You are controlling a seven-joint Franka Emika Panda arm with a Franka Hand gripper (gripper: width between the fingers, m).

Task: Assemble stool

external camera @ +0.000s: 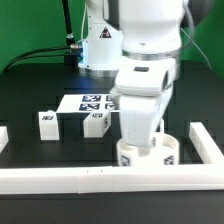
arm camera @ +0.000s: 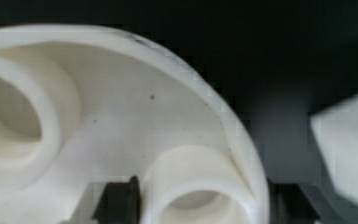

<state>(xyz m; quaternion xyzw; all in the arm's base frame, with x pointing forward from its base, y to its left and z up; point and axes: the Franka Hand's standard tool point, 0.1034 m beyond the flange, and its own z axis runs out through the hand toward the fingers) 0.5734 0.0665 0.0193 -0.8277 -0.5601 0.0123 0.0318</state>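
Note:
The round white stool seat (external camera: 148, 155) stands at the front of the table, right against the front rail. My gripper (external camera: 141, 147) comes straight down onto it. In the wrist view the seat (arm camera: 105, 90) fills most of the picture, with two of its round sockets showing. My gripper (arm camera: 202, 205) has its dark fingers (arm camera: 119, 200) on either side of the seat's rim at one socket, pressed against it. Two white leg blocks (external camera: 47, 122) (external camera: 96, 122) with tags stand apart, toward the exterior view's left.
The marker board (external camera: 92, 102) lies behind the leg blocks. White border rails run along the front (external camera: 60, 178), the exterior view's right (external camera: 205, 145) and left (external camera: 3, 138). A white corner (arm camera: 350, 125) shows beside the seat in the wrist view.

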